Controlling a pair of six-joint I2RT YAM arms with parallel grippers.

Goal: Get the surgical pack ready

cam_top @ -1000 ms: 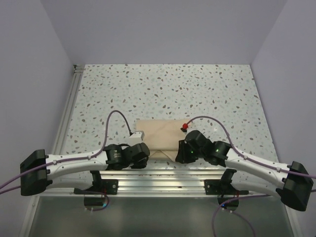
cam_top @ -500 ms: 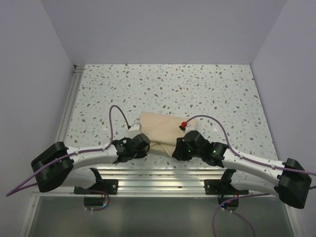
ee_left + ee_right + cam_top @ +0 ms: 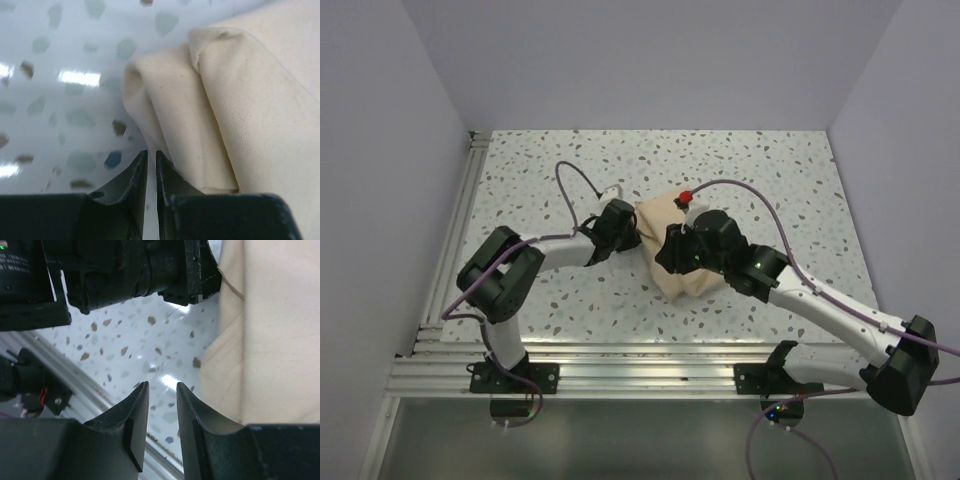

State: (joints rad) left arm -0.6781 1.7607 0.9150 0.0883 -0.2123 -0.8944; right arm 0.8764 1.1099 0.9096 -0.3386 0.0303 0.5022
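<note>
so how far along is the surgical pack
Done: the pack is a wrapped tan bundle, contents hidden. In hand: left tool, nearly closed, sits at its folded corner; right tool is open beside the edge, holding nothing. Left: folds look loose, so probably tightening and squaring.

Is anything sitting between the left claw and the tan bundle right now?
Nothing visible. The left claw is right beside the folded edge of the tan bundle, with speckled table showing on its other side.
</note>
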